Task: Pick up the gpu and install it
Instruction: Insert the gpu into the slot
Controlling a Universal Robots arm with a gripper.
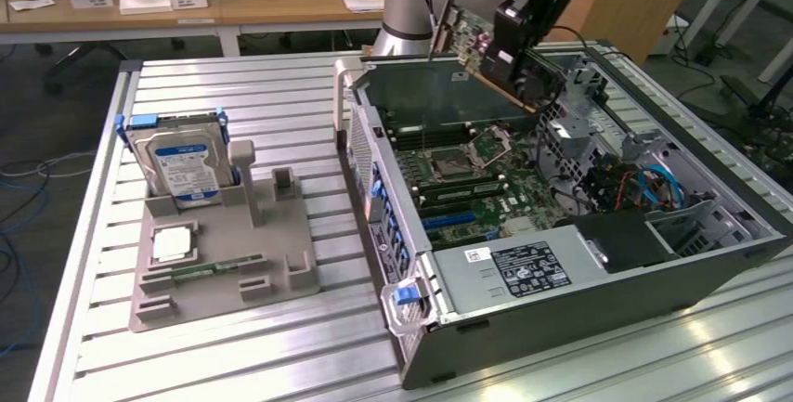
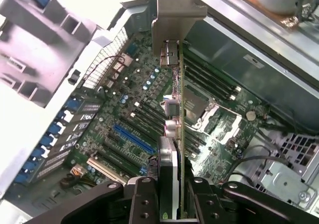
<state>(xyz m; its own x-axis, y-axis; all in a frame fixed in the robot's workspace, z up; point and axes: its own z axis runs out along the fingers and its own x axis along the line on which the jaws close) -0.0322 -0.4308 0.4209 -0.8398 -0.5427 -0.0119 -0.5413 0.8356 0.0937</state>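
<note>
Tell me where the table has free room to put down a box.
The table slats are bare beyond the hard drive, on the near side of the grey fixture and of the computer case. Inside the case is crowded; the gripper holds the gpu there.

Bright room light glares off the slatted table (image 1: 694,346), while the computer case (image 1: 558,328) is shadowed inside.

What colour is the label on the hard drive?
The hard drive label is blue and white, clearest in the exterior view.

Silvery-bracketed gpu (image 1: 471,45) hangs tilted above the open case (image 1: 582,314).
</note>
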